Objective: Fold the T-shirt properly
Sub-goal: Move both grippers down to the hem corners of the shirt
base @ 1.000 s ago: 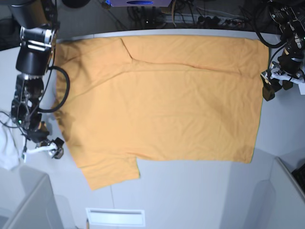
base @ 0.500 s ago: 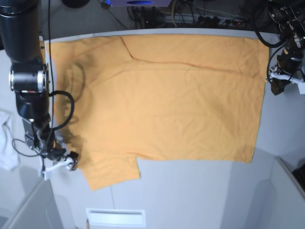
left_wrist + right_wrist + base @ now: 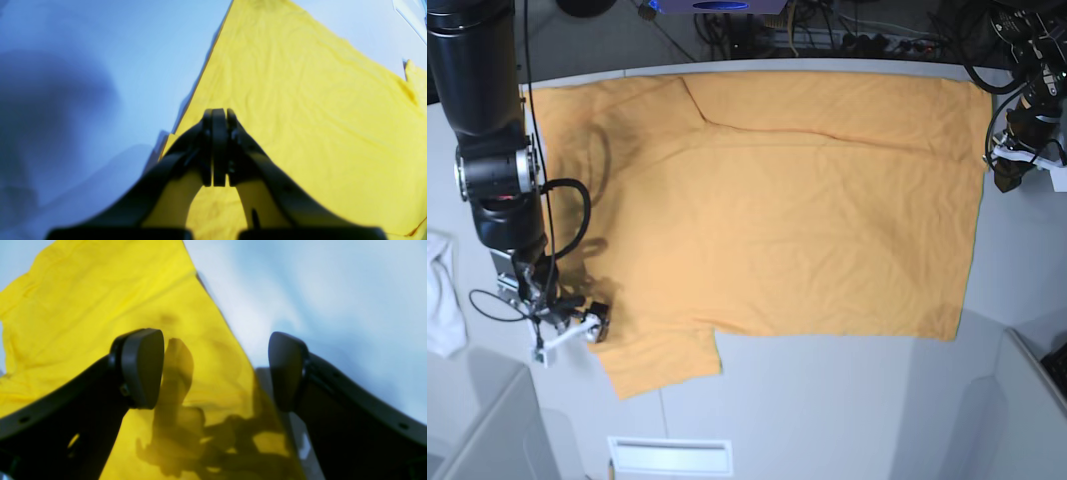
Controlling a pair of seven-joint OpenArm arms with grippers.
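The light-orange T-shirt [image 3: 777, 210] lies spread flat on the grey table [image 3: 827, 400], plain side up, with one sleeve at the lower left and one at the upper left. My right gripper [image 3: 577, 335] is open at the shirt's left edge, by the lower sleeve. In the right wrist view the right gripper [image 3: 215, 370] has its jaws wide apart over the edge of the shirt [image 3: 100, 300]. My left gripper [image 3: 1004, 178] is at the shirt's right edge. In the left wrist view the left gripper [image 3: 218, 115] is shut and empty above the shirt's [image 3: 300, 100] hem.
A small white cloth [image 3: 442, 295] lies at the table's left edge. A white strip [image 3: 670, 455] sits at the front edge. Cables and equipment [image 3: 847, 35] run along the back. A grey panel [image 3: 1027, 400] stands at the front right.
My right gripper has moved right, from off the shirt onto its left edge near the lower sleeve. My left gripper has shifted slightly back at the right edge.
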